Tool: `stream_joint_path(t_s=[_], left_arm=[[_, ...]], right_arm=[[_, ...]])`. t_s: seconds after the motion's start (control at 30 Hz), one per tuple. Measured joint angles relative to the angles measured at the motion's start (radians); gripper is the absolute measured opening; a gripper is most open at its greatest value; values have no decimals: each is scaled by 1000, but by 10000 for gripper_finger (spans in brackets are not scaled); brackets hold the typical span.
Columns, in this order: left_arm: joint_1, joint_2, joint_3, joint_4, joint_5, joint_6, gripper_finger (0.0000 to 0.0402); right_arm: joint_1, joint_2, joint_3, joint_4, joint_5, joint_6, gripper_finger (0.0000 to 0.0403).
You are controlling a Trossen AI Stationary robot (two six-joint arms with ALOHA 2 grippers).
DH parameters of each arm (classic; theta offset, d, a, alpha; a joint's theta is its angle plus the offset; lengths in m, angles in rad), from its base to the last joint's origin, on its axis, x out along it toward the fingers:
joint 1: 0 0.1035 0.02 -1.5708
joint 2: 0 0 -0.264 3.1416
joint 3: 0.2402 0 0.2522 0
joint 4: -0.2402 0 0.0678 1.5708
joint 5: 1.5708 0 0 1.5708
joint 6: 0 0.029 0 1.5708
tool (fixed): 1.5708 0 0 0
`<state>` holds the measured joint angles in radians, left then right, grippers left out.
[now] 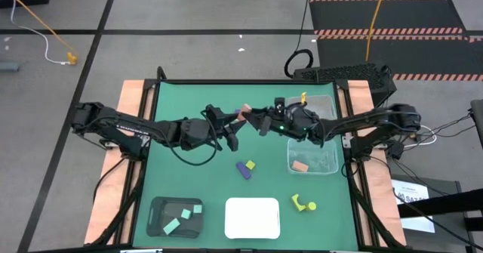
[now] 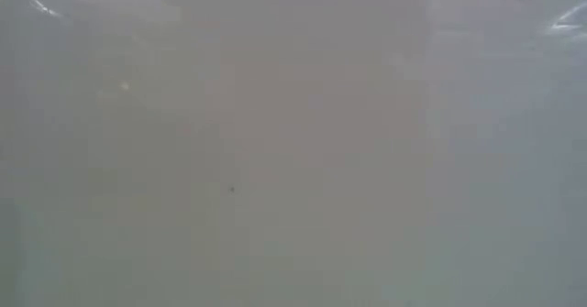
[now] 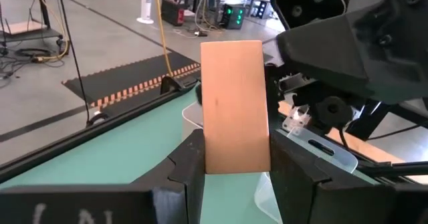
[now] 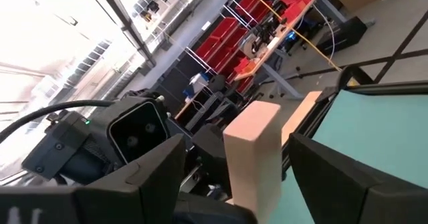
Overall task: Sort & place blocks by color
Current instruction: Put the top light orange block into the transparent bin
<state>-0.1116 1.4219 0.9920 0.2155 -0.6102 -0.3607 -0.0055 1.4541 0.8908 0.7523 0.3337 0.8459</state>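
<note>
Two grippers meet above the middle of the green tabletop [image 1: 189, 181]. The left gripper [image 3: 231, 164] has its jaws clamped on an upright salmon-orange bar [image 3: 234, 103], held in the air. The right gripper [image 4: 231, 177] faces it, jaws wide on either side of the bar's other end.

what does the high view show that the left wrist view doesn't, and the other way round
Only the high view shows the black tray with mint blocks, the white tray, the purple blocks and yellow blocks on the mat.

Only the left wrist view shows the left gripper's fingers pressed against the bar's sides.

Both show the salmon bar in the left gripper, with the right gripper close to it, and the clear tray.
</note>
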Motion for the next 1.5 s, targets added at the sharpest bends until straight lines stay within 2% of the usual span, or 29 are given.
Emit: stream_joint_path(t_s=[0.13, 0.23, 0.53, 0.63, 0.7, 0.73, 0.87, 0.97, 1.13, 1.3, 1.5], left_arm=[[0, 0, 0, -15, 0, 0, 129], [0, 0, 0, -22, 0, 0, 129], [-1, -1, 0, -40, -22, 13, 129], [0, -1, -1, -35, -24, 4, 128], [-1, -6, -1, -29, -19, -13, 101], [-1, -6, -1, -27, -17, -14, 100], [0, -3, -1, -32, -11, -15, 128], [-3, -3, -1, -27, 7, -14, 152], [-16, 2, -1, -38, 27, -39, 180], [-19, 1, -1, -43, 24, -78, 189], [-20, 1, -1, -67, 23, -120, 182]], right_arm=[[0, 26, 15, -1, -2, 20, 245], [-4, 32, 17, -7, -3, 65, 219], [-14, 32, 17, -44, 20, 90, 66], [-20, 33, 17, -43, 21, 80, 48], [-22, 31, 15, -34, 8, 70, 39], [-22, 30, 15, -32, 9, 70, 39], [-23, 30, 15, -39, 6, 47, 39], [-37, 4, 15, -73, -50, 18, 39], [-59, -121, 18, -253, -85, -94, 39], [-58, -287, 19, -545, -95, -214, 39], [-33, -429, 19, -951, -267, -149, 39]])
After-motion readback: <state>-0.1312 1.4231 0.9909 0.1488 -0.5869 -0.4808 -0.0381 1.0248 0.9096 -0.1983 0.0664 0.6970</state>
